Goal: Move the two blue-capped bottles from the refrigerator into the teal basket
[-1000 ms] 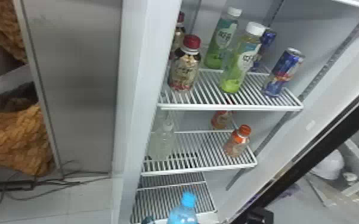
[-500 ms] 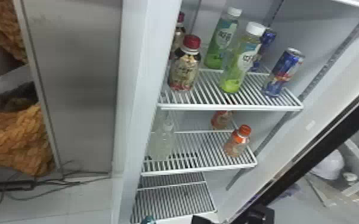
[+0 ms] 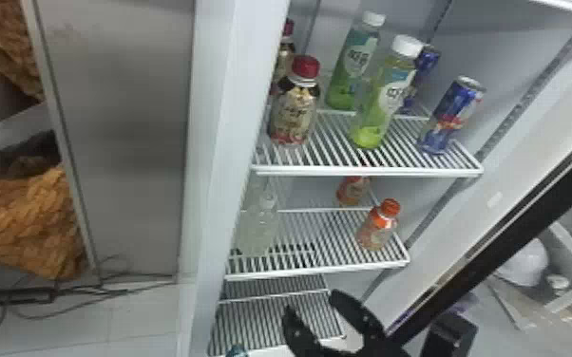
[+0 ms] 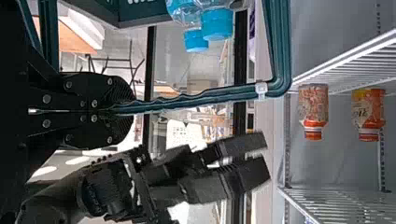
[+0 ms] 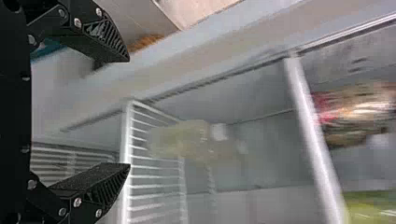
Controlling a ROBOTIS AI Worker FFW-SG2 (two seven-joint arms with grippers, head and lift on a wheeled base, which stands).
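Observation:
At the bottom of the head view, my right gripper [image 3: 312, 304] stands open in front of the lowest fridge shelf; a small teal piece of the basket [image 3: 237, 350] shows to its left. The right wrist view has the right gripper [image 5: 129, 112] wide apart, nothing between its fingers. In the left wrist view, my left gripper [image 4: 123, 108] is shut on the teal basket's handle [image 4: 280, 51]. Two blue-capped bottles [image 4: 217, 23] [image 4: 196, 41] are close together by the basket's wall [image 4: 140, 13], inside the loop of the handle; their lower parts are cut off.
Upper shelf [image 3: 370, 171] holds red-capped bottles [image 3: 295, 107], green bottles [image 3: 380, 99] and blue cans [image 3: 451, 116]. Clear bottles [image 3: 257, 228] and orange-capped ones [image 3: 378, 227] stand on the middle shelf. Fridge frame [image 3: 223, 142] rises left; the black door edge [image 3: 513, 247] slants at right.
The blue-capped bottle at the head view's bottom edge a second ago has left that view. My right gripper has since risen into it, open. The shelf items have not moved.

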